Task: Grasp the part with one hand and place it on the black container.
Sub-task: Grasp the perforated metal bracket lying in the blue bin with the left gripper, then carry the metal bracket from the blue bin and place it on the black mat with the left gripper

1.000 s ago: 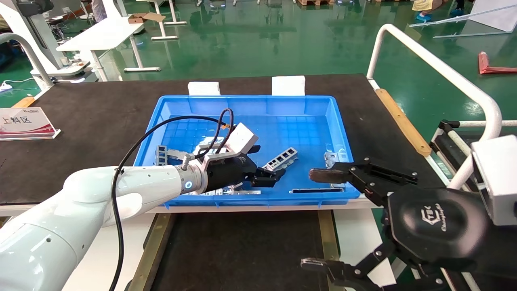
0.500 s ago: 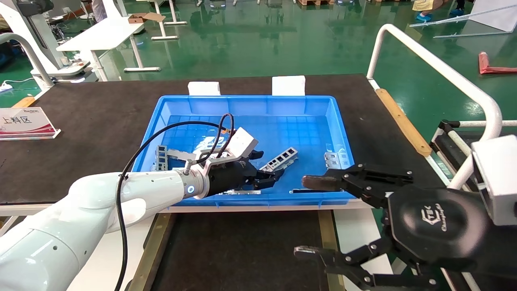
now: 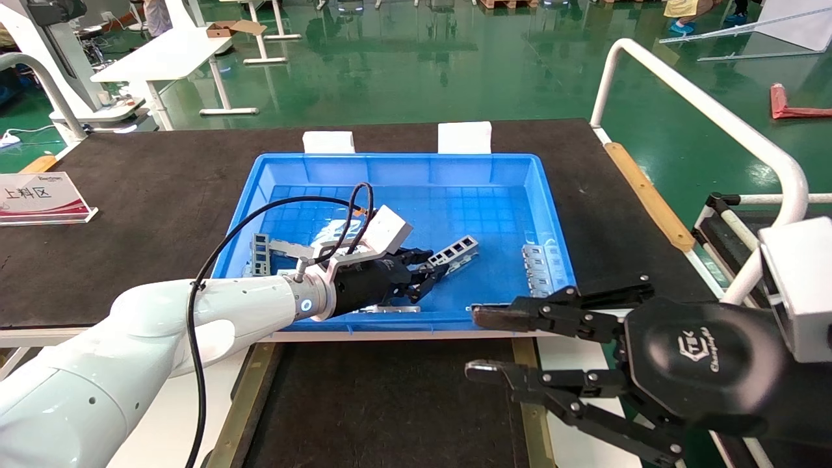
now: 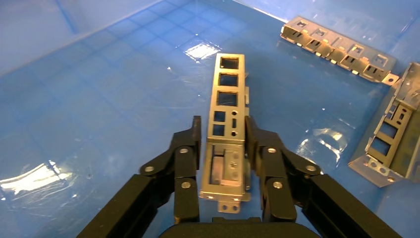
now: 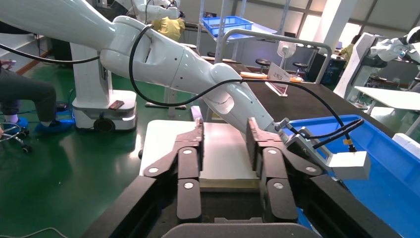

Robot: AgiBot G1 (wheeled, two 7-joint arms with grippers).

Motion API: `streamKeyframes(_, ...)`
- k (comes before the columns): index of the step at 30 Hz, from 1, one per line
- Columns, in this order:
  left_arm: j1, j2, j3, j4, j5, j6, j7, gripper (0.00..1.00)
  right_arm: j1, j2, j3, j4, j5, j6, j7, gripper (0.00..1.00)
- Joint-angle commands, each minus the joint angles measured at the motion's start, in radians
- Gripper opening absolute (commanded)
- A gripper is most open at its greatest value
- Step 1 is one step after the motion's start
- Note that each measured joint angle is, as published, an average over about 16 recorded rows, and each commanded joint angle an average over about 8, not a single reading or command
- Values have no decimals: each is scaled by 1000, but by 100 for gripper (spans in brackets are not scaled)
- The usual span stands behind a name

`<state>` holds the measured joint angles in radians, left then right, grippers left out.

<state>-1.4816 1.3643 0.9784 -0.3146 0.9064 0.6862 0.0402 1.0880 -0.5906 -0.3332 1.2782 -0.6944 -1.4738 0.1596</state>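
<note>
The dark worktop (image 3: 130,195) is carrying a blue bin (image 3: 552,221), and nearer the robot the black container (image 3: 390,403) is lying with brass-coloured rails along its sides. The left gripper (image 3: 432,276) is reaching into the bin, its jaws sitting on either side of the part (image 4: 225,126), closing towards its long edges; the part is lying on the bin floor near the middle. The right gripper (image 3: 478,344) is hovering over the container's right edge, just before the bin's front wall, jaws spread apart and holding nothing. Other metal pieces (image 4: 341,49) are lying nearby in the bin.
</note>
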Motion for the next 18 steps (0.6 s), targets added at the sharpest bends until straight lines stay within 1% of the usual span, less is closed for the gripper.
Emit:
streamKeyframes(1, 1, 0, 7, 0, -12, -1, -1, 0, 0, 0, 0, 0, 0, 0, 0, 0)
streamKeyframes(12, -24, -6, 21, -10, -92, 25, 31, 0, 0, 0, 0, 0, 0, 0, 0, 0)
streamKeyframes(15, -39, -13, 14, -8, -117, 57, 53, 0, 0, 0, 0, 0, 0, 0, 0, 0)
streamKeyframes(18, -51, -28, 1, -6, -145, 124, 82, 0, 0, 0, 0, 0, 0, 0, 0, 0)
